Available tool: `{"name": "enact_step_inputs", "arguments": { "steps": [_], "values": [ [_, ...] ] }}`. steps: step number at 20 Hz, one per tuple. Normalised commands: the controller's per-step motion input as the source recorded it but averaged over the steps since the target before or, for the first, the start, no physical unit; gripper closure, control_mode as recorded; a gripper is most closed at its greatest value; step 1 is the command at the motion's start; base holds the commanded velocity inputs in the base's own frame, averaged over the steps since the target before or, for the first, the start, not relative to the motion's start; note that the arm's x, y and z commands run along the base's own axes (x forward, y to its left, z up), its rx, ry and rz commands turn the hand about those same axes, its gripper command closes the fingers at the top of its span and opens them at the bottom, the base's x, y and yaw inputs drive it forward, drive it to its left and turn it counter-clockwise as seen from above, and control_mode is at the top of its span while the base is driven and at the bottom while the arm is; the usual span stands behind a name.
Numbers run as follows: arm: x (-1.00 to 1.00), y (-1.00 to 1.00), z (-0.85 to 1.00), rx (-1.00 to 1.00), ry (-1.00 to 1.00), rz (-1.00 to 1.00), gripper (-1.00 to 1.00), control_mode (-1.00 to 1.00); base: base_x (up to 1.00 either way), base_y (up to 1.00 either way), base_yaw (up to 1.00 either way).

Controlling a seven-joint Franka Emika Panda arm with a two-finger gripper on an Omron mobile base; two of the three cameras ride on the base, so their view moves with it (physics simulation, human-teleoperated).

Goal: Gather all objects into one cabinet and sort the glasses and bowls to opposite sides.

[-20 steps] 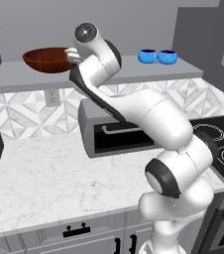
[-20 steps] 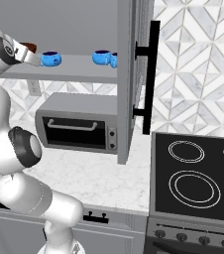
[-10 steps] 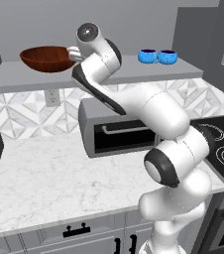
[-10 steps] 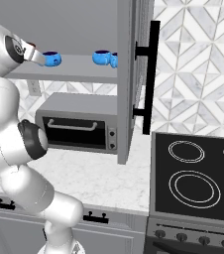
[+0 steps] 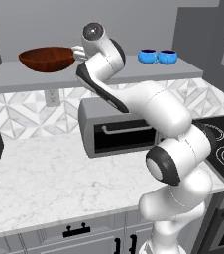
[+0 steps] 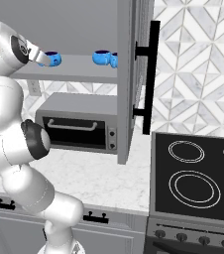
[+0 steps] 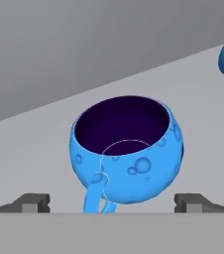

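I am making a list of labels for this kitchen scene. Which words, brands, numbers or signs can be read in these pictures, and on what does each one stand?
None: no readable text on the blue cups, wooden bowl, toaster oven or stove knobs.

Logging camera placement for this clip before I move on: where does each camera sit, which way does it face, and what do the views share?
Left base view: behind the arm on its left, looking forward at the cabinet shelf with the wooden bowl; the arm rises from lower right.
Right base view: behind on its right, facing the same shelf and the stove; the arm rises from lower left.
Hand view: on the hand, facing a blue cup; the open end effector shows at the bottom.
Shared: both base views show the toaster oven and the blue cup pair.
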Motion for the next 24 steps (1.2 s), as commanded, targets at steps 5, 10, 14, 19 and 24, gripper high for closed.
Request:
{"name": "enact_step_inputs", "arguments": {
  "steps": [5,10,14,19,24],
  "values": [
    [0.00,-0.08,-0.09,0.01,0.00,-0.01,-1.00,-1.00,0.00,0.00,0.00],
    [0.00,0.00,-0.02,0.00,0.00,-0.04,-1.00,-1.00,0.00,0.00,0.00],
    [0.02,0.06,0.00,0.00,0.00,-0.05,-1.00,-1.00,0.00,0.00,0.00],
    [0.04,0.03,0.00,0.00,0.00,-0.05,-1.00,-1.00,0.00,0.00,0.00],
    [0.10,0.01,0.00,0.00,0.00,-0.05,-1.00,-1.00,0.00,0.00,0.00]
  ]
}}
